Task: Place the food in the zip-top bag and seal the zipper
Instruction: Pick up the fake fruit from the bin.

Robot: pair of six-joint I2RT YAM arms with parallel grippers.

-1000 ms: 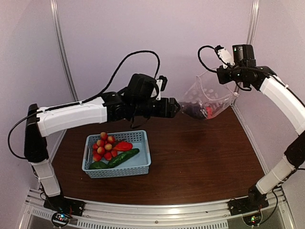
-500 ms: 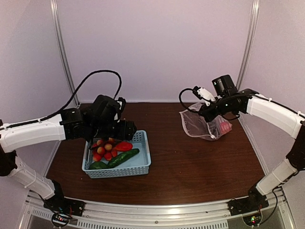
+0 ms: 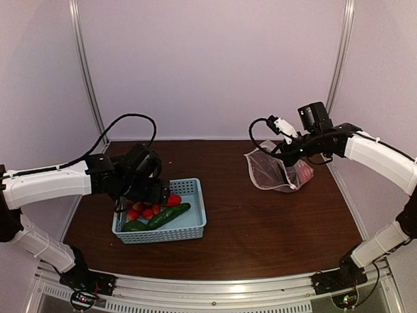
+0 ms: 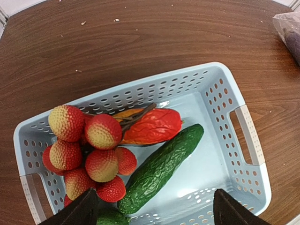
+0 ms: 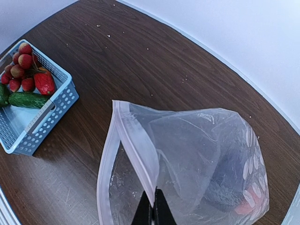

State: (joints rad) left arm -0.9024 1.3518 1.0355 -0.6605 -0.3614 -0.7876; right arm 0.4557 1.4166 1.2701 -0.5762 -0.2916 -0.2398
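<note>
Two claws differ: the left gripper (image 4: 157, 212) gapes wide above the light-blue basket (image 4: 244, 136) holding the fruit cluster (image 4: 89, 154), red pepper (image 4: 152, 126) and cucumber (image 4: 161, 166); the right gripper (image 5: 152, 211) pinches the zipper (image 5: 136, 150) of the polka-dot bag (image 5: 197, 140), a dark eggplant (image 5: 229, 173) inside.

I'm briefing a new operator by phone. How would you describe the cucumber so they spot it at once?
Find the light-blue perforated basket on the left of the brown table. Inside it, next to the red pepper and the cluster of round red fruit, lies the cucumber: the only long, dark green, bumpy piece.
</note>
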